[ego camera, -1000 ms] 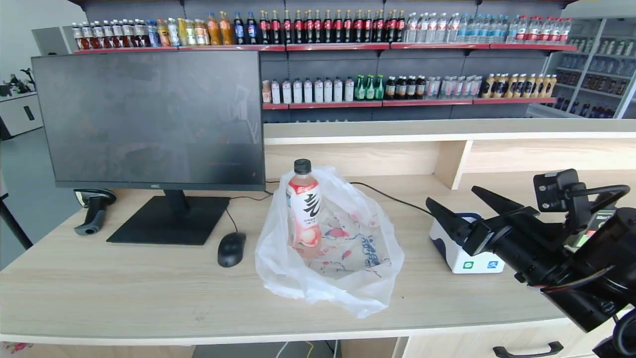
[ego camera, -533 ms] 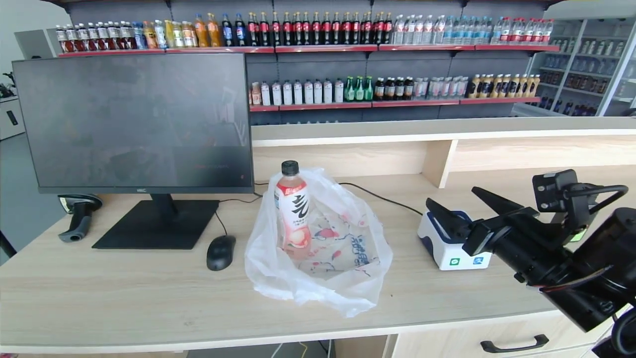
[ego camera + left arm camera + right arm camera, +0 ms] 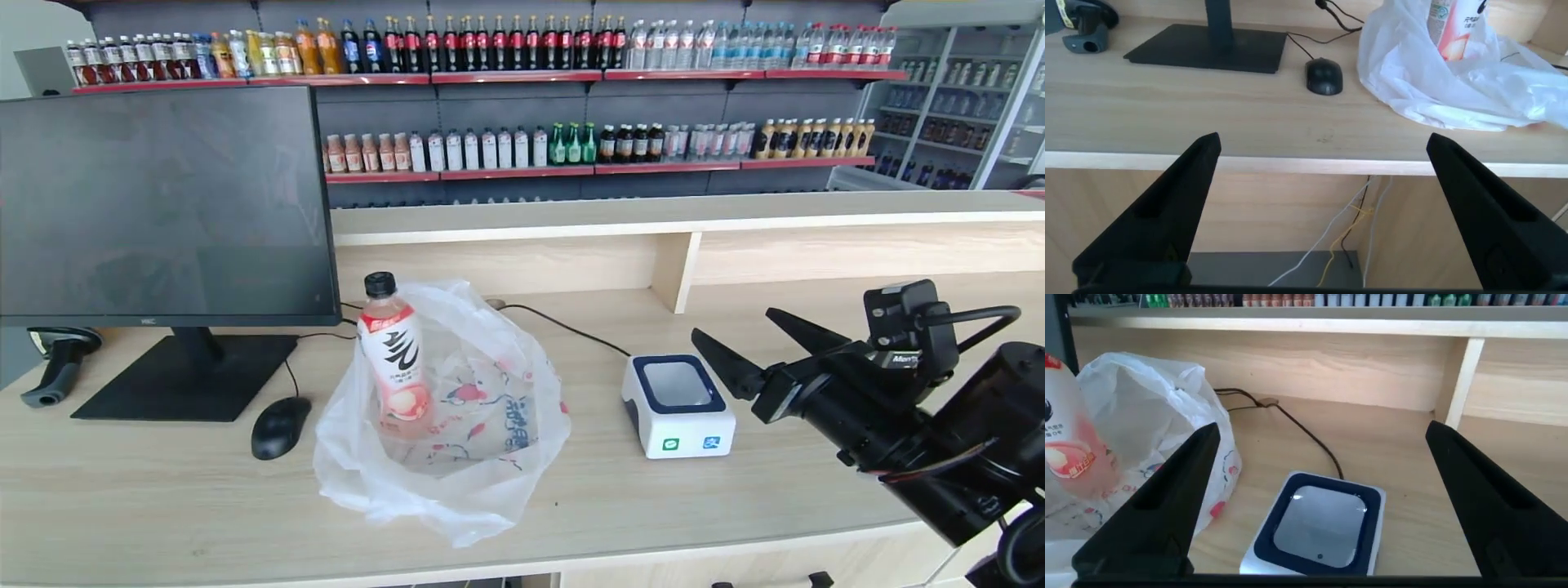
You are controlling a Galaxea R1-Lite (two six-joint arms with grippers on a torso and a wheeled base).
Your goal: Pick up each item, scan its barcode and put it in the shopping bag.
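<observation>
Cam shifts right; goods unmoved. Bottle point(image 3: 394, 359) in shopping bag point(image 3: 498, 425), left of right hand point(image 3: 731, 322); its fingers apart, empty. Prob. seeking next item.

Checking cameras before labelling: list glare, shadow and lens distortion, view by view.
Head view: shelves lean near the right edge; faint reflections on the monitor. Right wrist view: pale glare on the scanner window. Left wrist view: shade under the counter edge.
</observation>
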